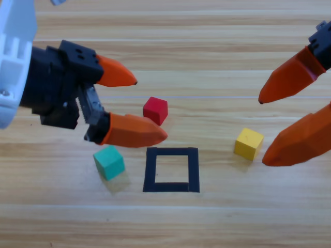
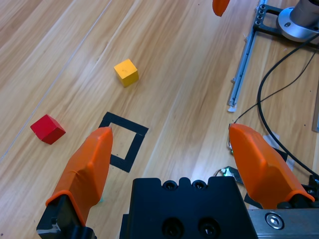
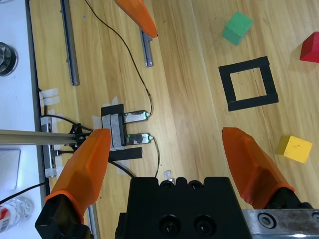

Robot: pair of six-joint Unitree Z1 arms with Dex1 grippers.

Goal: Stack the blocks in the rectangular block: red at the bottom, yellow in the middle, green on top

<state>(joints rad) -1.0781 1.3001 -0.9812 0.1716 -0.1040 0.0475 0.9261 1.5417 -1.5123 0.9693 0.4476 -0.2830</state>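
Observation:
The red (image 1: 155, 110) cube lies on the table just beyond the rectangular block (image 1: 194, 169), a black tape square with nothing inside it. Green (image 1: 109, 161) sits left of the square, yellow (image 1: 249, 143) to its right. My left gripper (image 1: 151, 109) hovers open and empty near the red cube; in its wrist view red (image 2: 47, 128) lies off to the left of the open left gripper (image 2: 170, 129), with yellow (image 2: 126, 72) and the square (image 2: 127, 122) ahead. At the right edge my right gripper (image 1: 262, 132) is open and empty beside yellow. The right wrist view shows the right gripper (image 3: 165, 131), yellow (image 3: 294, 148), the square (image 3: 253, 104), green (image 3: 237, 28) and red (image 3: 310, 47).
Metal rails (image 2: 244, 59) (image 3: 67, 40), black cables (image 2: 279, 84) and small taped circuit boards (image 3: 134, 117) run along the table's side beyond the blocks. The wooden table (image 1: 170, 222) stretches out in front of the square.

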